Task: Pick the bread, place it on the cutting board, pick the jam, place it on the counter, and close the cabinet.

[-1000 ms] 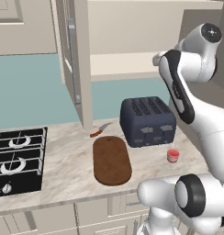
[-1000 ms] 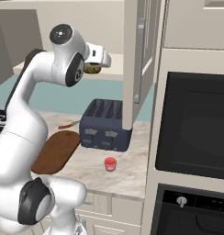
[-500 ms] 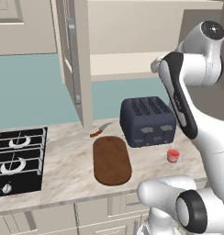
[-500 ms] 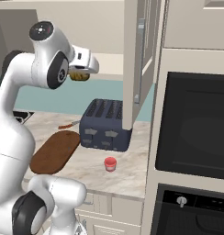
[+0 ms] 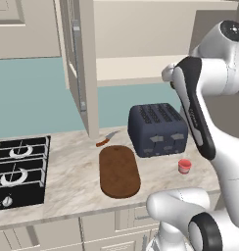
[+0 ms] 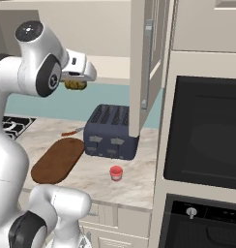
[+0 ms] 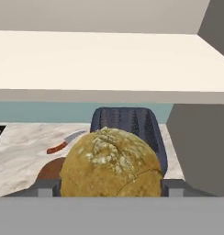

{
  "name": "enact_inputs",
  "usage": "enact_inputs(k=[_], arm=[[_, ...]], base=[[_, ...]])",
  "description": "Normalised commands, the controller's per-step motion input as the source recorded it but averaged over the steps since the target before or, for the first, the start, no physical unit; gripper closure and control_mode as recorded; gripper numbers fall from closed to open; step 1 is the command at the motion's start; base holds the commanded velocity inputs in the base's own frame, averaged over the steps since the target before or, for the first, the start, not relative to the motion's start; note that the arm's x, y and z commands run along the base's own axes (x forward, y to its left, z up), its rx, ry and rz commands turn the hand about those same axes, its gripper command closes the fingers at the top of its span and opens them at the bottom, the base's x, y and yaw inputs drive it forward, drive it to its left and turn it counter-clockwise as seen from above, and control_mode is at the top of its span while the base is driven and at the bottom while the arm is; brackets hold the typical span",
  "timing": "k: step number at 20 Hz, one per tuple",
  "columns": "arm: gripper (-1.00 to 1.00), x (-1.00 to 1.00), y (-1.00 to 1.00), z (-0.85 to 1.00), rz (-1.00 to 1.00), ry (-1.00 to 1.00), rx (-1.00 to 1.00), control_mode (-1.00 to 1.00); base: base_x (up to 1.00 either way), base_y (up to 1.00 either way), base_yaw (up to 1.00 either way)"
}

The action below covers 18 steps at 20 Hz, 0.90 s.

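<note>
Two fingertips (image 7: 46, 188) flank the bread (image 7: 111, 163) in the hand view, one at each side of it, clamped on the golden-brown roll so that it sits between them with its cracked, floury crust facing the camera. In the right base view the gripper (image 6: 75, 84) hangs in the air in front of the open cabinet (image 6: 148, 63) — the bread a small brown lump under the white hand, well above the counter (image 6: 91, 177).

Below and past the roll stands a dark blue toaster (image 7: 132, 124), with the pale cabinet shelf (image 7: 104, 59) running across above it. Left of the toaster a knife (image 7: 63, 142) with a red handle lies on the beige marbled stone, and a sliver of the cutting board (image 7: 48, 170) shows just beside the roll's lower left edge.

From the left base view the cutting board lies flat on the counter just in front of the knife and beside the toaster, bare on top. The jam sits on the counter to the right of the board, in front of the toaster's right corner — upright, apart from both. A black gas stove (image 5: 18, 171) takes the counter's left end. In the right base view a dark wall oven (image 6: 204, 131) stands at the right, past the cabinet door that hangs open.
</note>
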Motion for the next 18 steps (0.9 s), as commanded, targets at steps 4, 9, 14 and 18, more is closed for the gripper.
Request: enact_inputs(k=[4,9,14,18], arm=[[1.0,-0.13,0.12,-0.01,0.05,0.0,0.03,-1.0],[1.0,-0.03,0.22,-0.05,0.07,0.0,0.02,-1.0],[1.0,-0.02,0.27,-0.03,0.06,0.03,0.02,-1.0],[1.0,-0.05,0.3,-0.07,0.02,0.05,0.0,-1.0]], base=[[0.0,0.0,0.0],[0.0,0.0,0.0],[0.0,0.0,0.0],[0.0,0.0,0.0]])
